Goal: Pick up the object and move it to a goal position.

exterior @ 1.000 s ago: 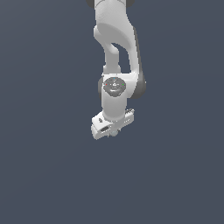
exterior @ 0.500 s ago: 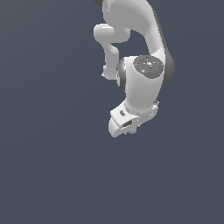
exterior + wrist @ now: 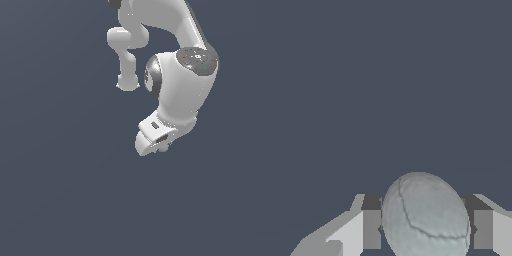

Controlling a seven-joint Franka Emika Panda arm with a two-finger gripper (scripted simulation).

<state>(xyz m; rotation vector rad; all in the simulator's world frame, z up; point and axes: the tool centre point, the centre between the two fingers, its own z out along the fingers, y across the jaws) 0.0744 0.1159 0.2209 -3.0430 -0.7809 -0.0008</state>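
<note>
In the wrist view the object (image 3: pixel 425 212), a pale grey-green ball with faint seams, sits between the two fingers (image 3: pixel 371 228) of my gripper (image 3: pixel 427 229), which is shut on it. Both pads press its sides. In the exterior view the white arm hangs over the plain dark surface, and the gripper (image 3: pixel 163 147) points down and toward the exterior view's left. The hand (image 3: pixel 151 134) hides most of the ball in that view.
Only a flat dark blue-grey ground (image 3: pixel 60 200) shows around and below the arm. The arm's bulky wrist joint (image 3: pixel 182 85) fills the upper part of the exterior view's right.
The arm has swung toward the exterior view's right and looms larger in that view. The hand has shifted right and slightly up.
</note>
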